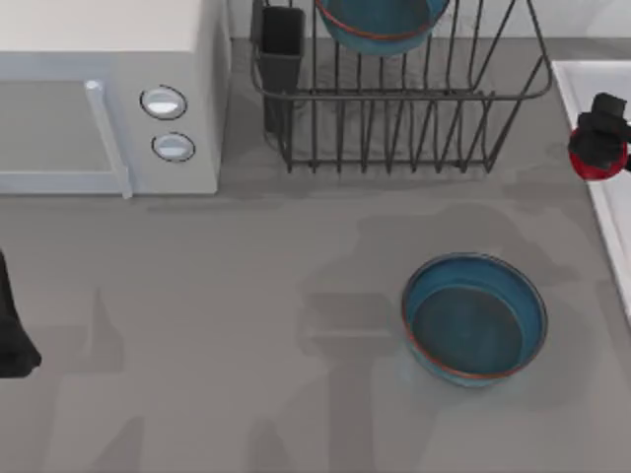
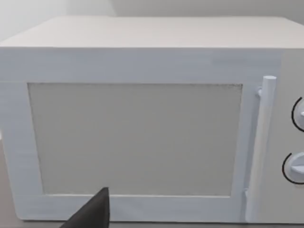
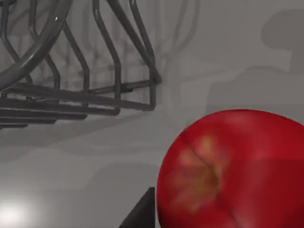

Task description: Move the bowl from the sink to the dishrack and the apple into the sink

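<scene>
A bowl [image 1: 380,22] already sits in the dishrack [image 1: 394,108], while the right gripper [image 1: 598,143], fingers clamping the apple [image 1: 595,163], hovers at the sink [image 1: 592,89].

Left arm [image 1: 14,340]: matt black, blocky angular casing, at the table's left edge.
Left fingertip [image 2: 92,213]: dark grey, wedge-shaped, tapering to a point.
Right gripper [image 1: 599,133]: matt black, boxy stepped housing, at the right edge.
Right fingertip [image 3: 140,213]: dark grey, flat triangular face.
Markings, cables, screws: none discernible.
</scene>
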Controlling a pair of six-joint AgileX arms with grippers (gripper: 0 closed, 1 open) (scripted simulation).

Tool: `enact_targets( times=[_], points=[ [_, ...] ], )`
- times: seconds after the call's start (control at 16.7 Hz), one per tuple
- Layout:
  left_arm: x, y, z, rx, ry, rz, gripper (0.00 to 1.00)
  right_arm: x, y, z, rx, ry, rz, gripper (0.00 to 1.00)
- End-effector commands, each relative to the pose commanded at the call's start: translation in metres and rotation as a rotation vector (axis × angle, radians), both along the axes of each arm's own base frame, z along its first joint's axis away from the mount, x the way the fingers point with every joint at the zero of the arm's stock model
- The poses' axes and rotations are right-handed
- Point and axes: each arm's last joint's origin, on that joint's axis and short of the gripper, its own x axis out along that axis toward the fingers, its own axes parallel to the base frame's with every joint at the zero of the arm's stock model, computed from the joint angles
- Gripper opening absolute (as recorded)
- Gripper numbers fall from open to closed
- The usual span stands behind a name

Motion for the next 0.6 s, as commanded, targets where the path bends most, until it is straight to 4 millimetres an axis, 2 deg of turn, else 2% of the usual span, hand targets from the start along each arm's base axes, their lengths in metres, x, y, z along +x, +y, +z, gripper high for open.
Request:
enact_targets(
  times=[0.18,0.36,0.6],
  points=[
    [0.000,0.000,0.000,0.000,0.000,0.000,1.00,-0.006,-0.048,0.001,-0.018,-0.238,-0.046,0.00],
    [0.000,0.000,0.000,0.000,0.000,0.000,1.00,-0.022,-0.092,0.005,-0.090,-0.467,-0.090,0.00],
    [0.000,0.000,0.000,0.000,0.000,0.000,1.00,-0.050,-0.132,0.014,-0.233,-0.714,-0.134,0.00]
  ],
)
